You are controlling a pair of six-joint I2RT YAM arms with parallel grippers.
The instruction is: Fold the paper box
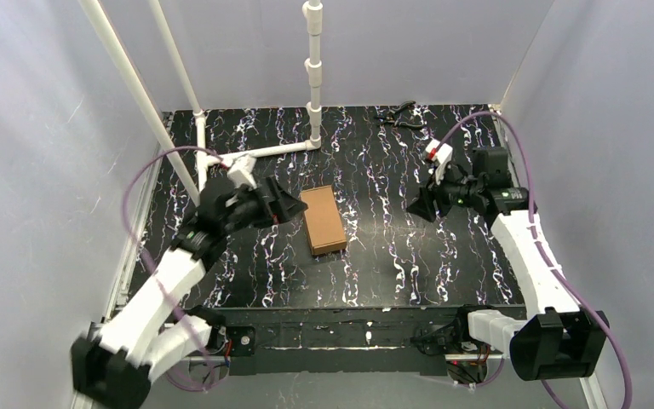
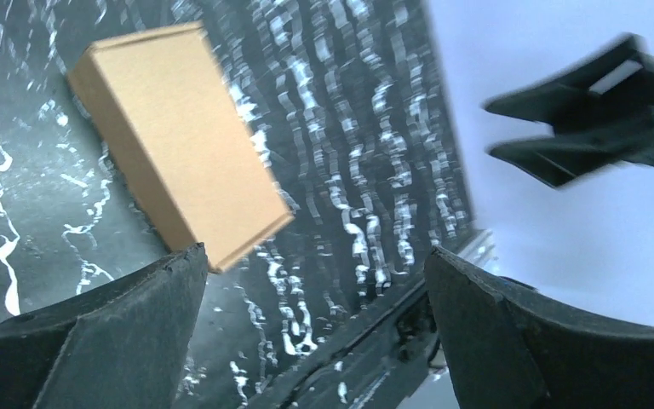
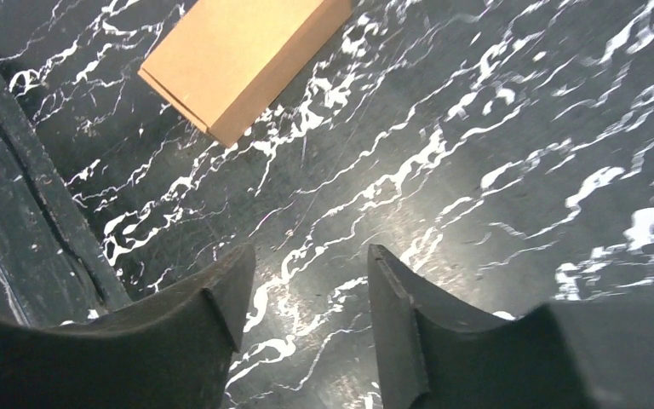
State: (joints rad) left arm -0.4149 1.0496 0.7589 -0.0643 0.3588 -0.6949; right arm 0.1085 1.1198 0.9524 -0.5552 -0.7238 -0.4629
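The paper box [image 1: 323, 220] is plain brown cardboard, folded into a closed flat rectangular box. It lies on the black marbled table [image 1: 392, 256] between the two arms. My left gripper [image 1: 291, 207] is open and empty, just left of the box and apart from it. The box shows at the upper left of the left wrist view [image 2: 174, 141], beyond the left fingertip [image 2: 179, 281]. My right gripper [image 1: 417, 207] is open and empty, well right of the box. The box shows at the top of the right wrist view [image 3: 243, 60], away from the fingers [image 3: 230, 290].
A white pipe frame [image 1: 313, 77] stands at the back left and centre. A small black tool [image 1: 400, 115] lies at the far right back. Grey walls close in the sides. The table's front edge [image 1: 349, 319] holds the arm bases.
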